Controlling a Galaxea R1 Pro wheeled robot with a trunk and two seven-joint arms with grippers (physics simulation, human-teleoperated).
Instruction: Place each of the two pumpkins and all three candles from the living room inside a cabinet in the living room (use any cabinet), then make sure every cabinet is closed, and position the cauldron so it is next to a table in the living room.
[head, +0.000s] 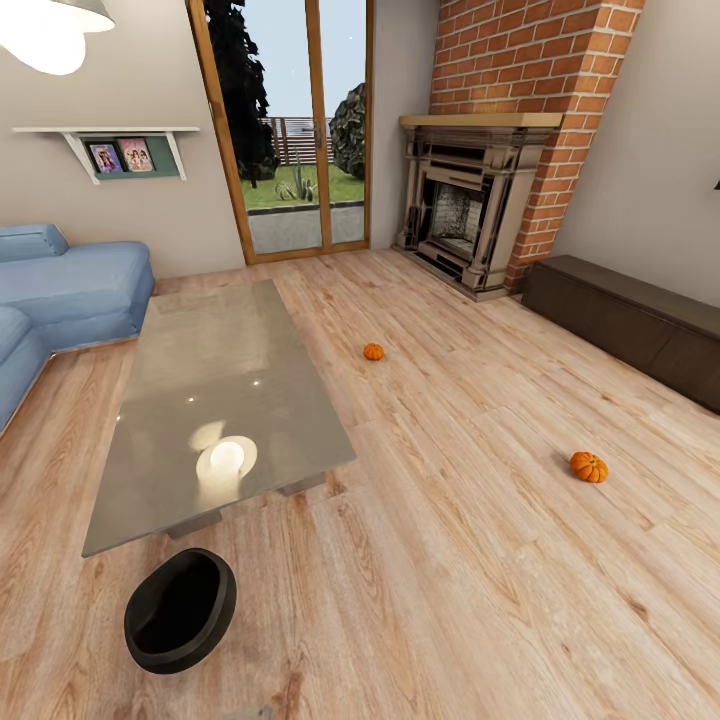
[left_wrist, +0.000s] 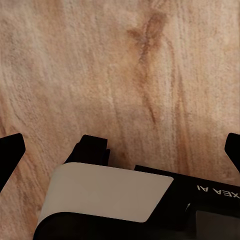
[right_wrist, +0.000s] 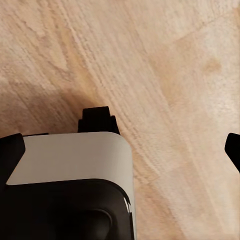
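Observation:
Two orange pumpkins lie on the plank floor: one (head: 373, 351) just right of the glass-topped table (head: 220, 370), the other (head: 589, 466) farther right, in front of the cabinet. The low dark brown cabinet (head: 640, 325) runs along the right wall with its fronts shut. The black cauldron (head: 180, 610) sits on the floor close to the table's near end. The candles are out of view. My left gripper (left_wrist: 120, 155) and right gripper (right_wrist: 120, 155) both hang open over bare floor, with nothing between the fingers.
A blue sofa (head: 70, 290) stands left of the table. The red brick fireplace (head: 480, 200) is at the back, next to the cabinet's far end, and a glass door (head: 300, 130) is behind the table. Open floor lies between the table and the cabinet.

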